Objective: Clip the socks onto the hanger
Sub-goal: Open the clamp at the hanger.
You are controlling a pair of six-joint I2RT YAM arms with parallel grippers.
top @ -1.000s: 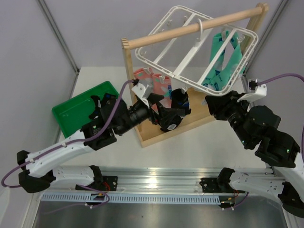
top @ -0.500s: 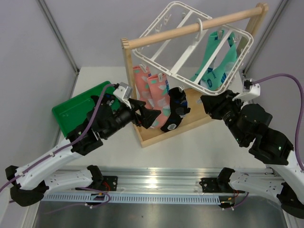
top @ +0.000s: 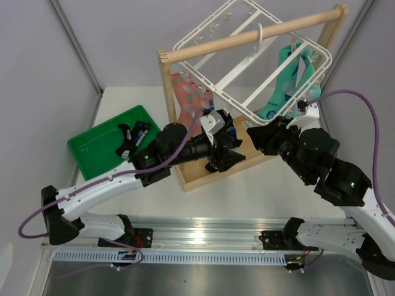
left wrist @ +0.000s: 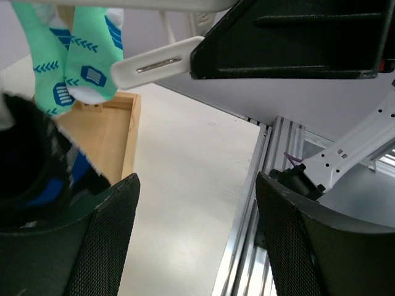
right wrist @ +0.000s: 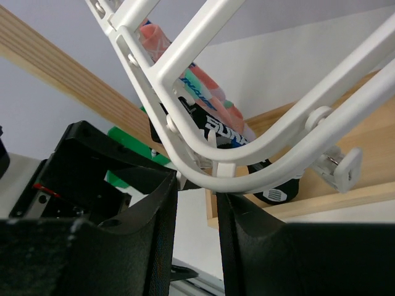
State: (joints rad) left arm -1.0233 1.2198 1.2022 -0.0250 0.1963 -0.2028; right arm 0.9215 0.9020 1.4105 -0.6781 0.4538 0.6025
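White hanger tilts, long axis rising leftward from the rim my right claw pinches; left claw gapes over table.

A: Place type?
B: Robotics lab, a test cell. Left arm and right arm are bolted to an aluminium extrusion rail at the white desk edge.
A: Anything else?
B: Slotted cable duct along the front, exposed purple cable, plain grey panels on metal struts.
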